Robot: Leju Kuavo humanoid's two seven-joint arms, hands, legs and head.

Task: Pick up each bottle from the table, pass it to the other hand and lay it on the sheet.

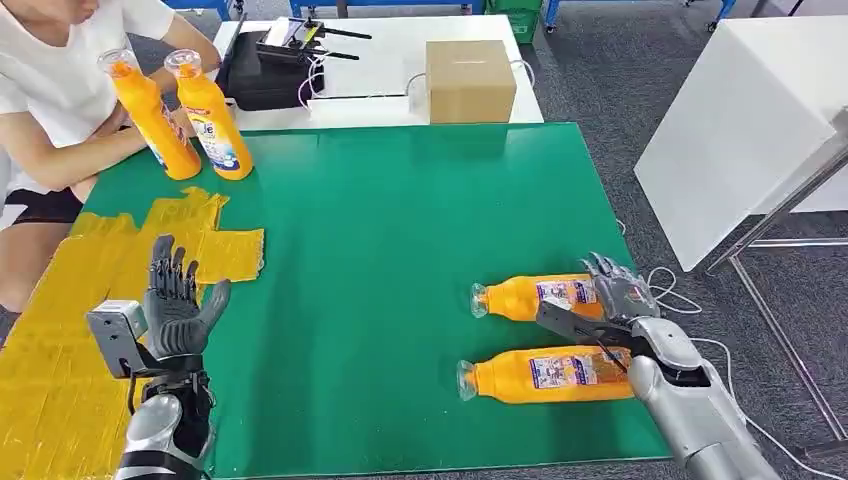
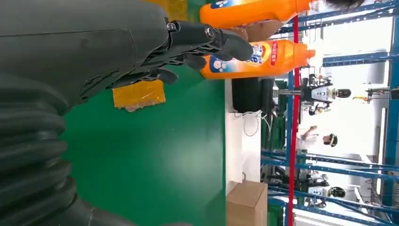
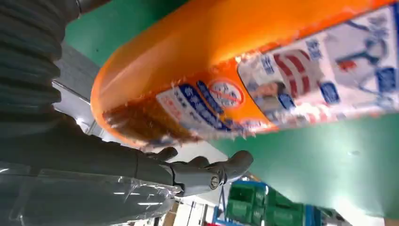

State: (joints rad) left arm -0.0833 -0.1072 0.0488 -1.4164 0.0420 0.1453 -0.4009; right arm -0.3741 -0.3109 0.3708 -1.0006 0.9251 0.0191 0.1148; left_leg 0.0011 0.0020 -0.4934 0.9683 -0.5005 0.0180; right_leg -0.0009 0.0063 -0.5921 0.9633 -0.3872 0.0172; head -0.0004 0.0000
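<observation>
Two orange bottles lie side by side on the green table at the right, the far one (image 1: 530,297) and the near one (image 1: 545,375), caps pointing left. My right hand (image 1: 615,295) is open at their base ends, fingers over the far bottle's end and thumb reaching between the two. In the right wrist view a lying bottle (image 3: 226,61) is close above my fingers (image 3: 202,172), with a gap between them. My left hand (image 1: 178,300) is raised and open over the yellow sheet (image 1: 60,330), holding nothing. The left hand (image 2: 94,47) is also in its wrist view.
A person (image 1: 50,80) at the far left sits behind two upright orange bottles (image 1: 150,115) (image 1: 212,118). Behind the green table are a cardboard box (image 1: 470,80) and a black case (image 1: 265,70). A white table (image 1: 740,130) stands to the right.
</observation>
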